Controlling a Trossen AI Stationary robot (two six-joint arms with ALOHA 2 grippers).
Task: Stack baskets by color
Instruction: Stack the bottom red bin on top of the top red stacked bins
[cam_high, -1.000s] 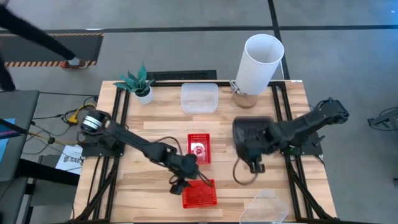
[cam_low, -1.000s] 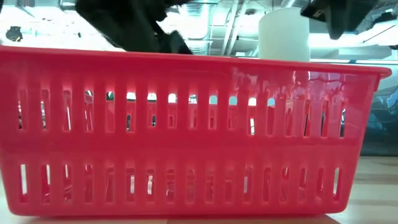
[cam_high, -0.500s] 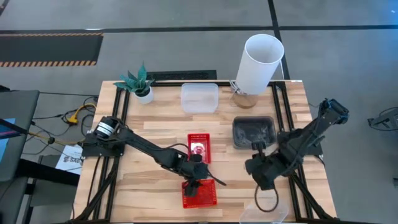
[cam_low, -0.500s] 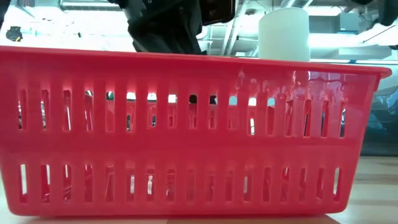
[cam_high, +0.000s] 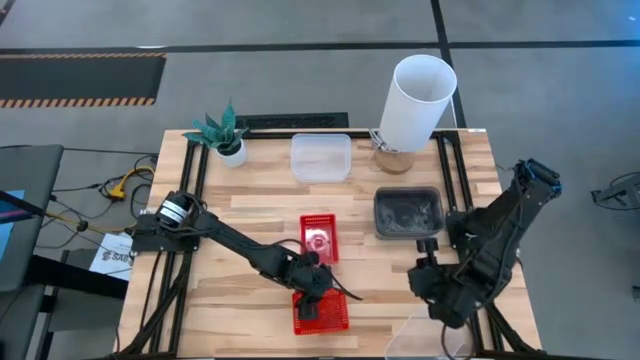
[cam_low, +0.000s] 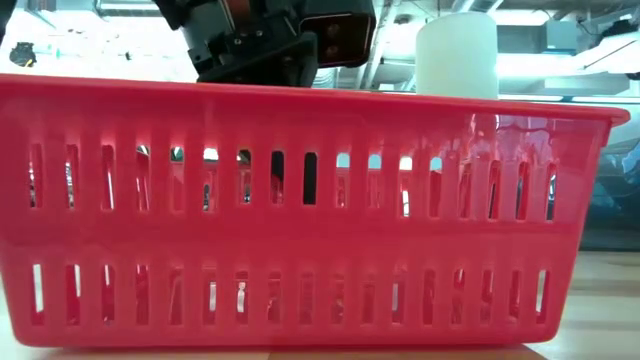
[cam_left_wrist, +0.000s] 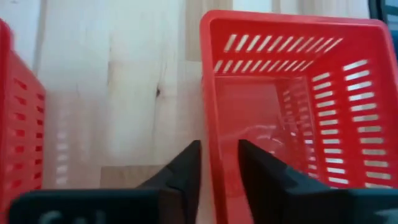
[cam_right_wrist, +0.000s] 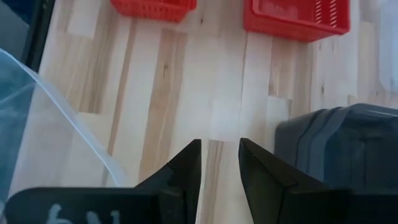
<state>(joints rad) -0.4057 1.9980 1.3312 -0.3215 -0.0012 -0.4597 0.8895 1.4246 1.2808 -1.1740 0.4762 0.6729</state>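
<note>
The left gripper (cam_left_wrist: 216, 163) is closing on the rim of a red basket (cam_high: 321, 311) at the table's (cam_high: 240, 215) 6 o'clock edge; the right gripper (cam_right_wrist: 219, 163), fingers parted and empty, hovers beside a clear basket (cam_high: 425, 335).

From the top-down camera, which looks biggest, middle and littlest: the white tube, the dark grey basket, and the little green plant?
1. White tube, though it stands tall, nearer the camera, which may flatter it.
2. Dark grey basket, somewhat smaller.
3. Green plant, clearly littlest.
</note>
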